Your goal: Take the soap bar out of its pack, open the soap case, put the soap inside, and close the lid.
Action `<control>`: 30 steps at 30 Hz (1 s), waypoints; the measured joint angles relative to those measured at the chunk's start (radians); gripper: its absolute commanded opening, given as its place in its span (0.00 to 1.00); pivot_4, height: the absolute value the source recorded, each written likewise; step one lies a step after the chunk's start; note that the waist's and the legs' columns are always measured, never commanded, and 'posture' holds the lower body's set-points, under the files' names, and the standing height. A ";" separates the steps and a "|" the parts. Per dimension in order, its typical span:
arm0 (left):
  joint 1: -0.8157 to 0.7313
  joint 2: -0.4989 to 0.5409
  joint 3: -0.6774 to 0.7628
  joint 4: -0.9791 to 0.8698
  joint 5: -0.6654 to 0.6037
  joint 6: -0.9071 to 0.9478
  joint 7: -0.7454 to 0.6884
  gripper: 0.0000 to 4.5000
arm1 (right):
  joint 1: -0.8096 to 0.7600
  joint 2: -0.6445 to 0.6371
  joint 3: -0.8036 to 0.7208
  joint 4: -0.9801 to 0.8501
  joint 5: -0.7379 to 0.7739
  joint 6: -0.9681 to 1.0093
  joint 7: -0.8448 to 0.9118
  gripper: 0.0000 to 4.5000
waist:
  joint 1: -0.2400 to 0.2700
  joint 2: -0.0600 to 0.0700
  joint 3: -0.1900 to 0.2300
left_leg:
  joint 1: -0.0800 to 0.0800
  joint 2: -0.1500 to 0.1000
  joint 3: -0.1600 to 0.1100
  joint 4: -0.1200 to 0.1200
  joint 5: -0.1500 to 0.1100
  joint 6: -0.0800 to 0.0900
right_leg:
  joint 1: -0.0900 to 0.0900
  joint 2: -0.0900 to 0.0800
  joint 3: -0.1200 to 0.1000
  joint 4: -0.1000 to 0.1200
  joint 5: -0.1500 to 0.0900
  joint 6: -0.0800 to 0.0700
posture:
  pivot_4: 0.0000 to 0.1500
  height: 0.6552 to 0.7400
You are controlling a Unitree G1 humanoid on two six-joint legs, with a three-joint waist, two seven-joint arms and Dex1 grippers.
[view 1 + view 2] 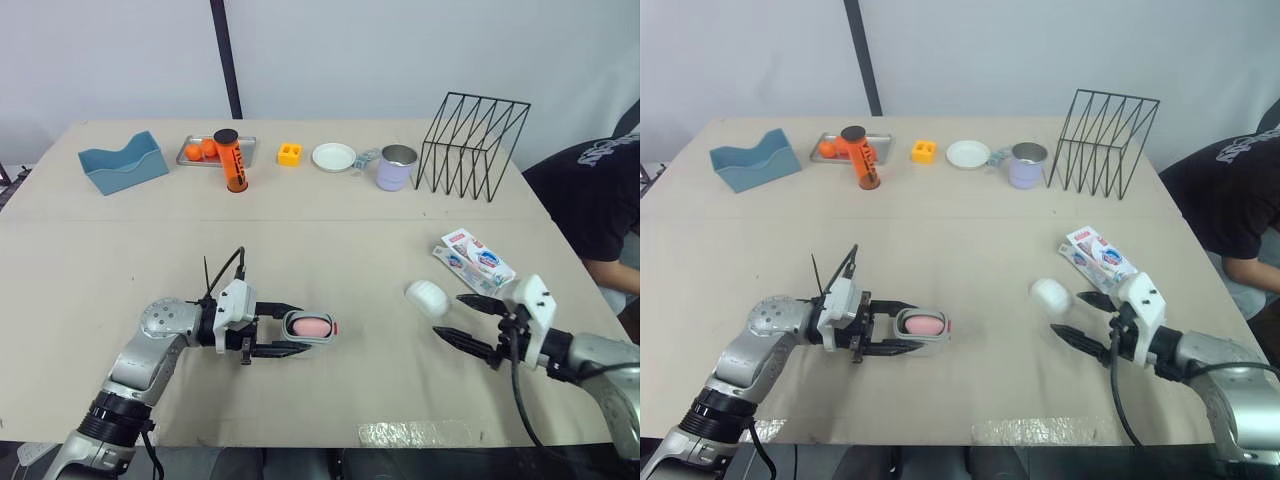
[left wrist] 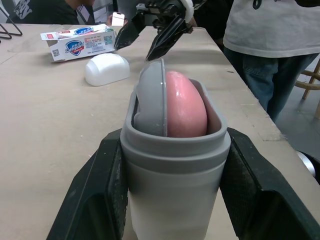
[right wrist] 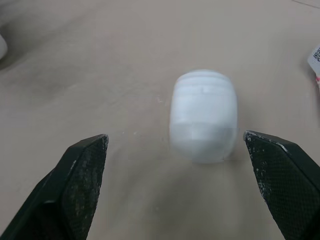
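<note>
— Pink soap (image 2: 186,107) is tucked in the grey soap case (image 2: 175,170), and the left gripper (image 1: 292,328) has that case clamped, one black finger pressed on each side wall!
— Where over the table (image 1: 330,250)?
— Near the front edge, on the robot's left half. The case is upright, mouth facing up, with the soap showing there beside a grey insert (image 2: 150,100). Resting or lifted, I cannot tell.
— And the lid?
— The white lid (image 1: 427,298) is off! It lies alone on bare tabletop, well apart from the case. The right gripper (image 1: 449,315) is just beside it, jaws spread wide and gripping nothing. In the right wrist view the lid lies ahead between the two fingers (image 3: 80,175), touching neither.
— The pack?
— The soap pack (image 1: 478,258) lies flat just beyond the lid, close to the right edge.
— Far side?
— A row: blue tray (image 1: 125,178), metal tray (image 1: 247,150) with an orange canister (image 1: 233,165) upright at it, yellow block (image 1: 290,154), white plate (image 1: 333,157), lavender cup (image 1: 396,170), black wire rack (image 1: 473,145). A person (image 1: 590,190) in a dark shirt is at the table's right side.
</note>
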 measured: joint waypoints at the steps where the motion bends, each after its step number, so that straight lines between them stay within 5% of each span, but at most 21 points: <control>1: 0.000 -0.001 -0.001 0.000 0.002 0.000 0.002 0.43 | -0.023 -0.006 0.011 -0.006 -0.007 0.023 -0.014 0.99 | 0.000 0.000 0.000 | 0.000 0.000 0.000 0.000 0.000 0.000 | 0.000 0.000 0.000 0.000 0.000 0.000 | 1.00 1.00; 12: 0.000 -0.010 -0.010 -0.004 0.006 0.010 0.024 0.43 | -0.195 -0.023 0.145 -0.063 -0.033 0.274 -0.122 0.99 | 0.001 0.000 0.000 | -0.002 0.000 0.000 0.000 0.000 0.001 | -0.001 0.000 0.000 -0.001 0.000 0.000 | 1.00 1.00; 30: 0.000 -0.010 -0.015 -0.031 -0.005 0.048 0.024 0.43 | -0.238 0.000 0.156 -0.125 -0.013 0.455 -0.201 0.99 | 0.001 0.000 0.000 | -0.003 0.000 0.000 0.000 0.000 0.001 | -0.002 0.000 0.000 -0.001 0.000 0.000 | 1.00 1.00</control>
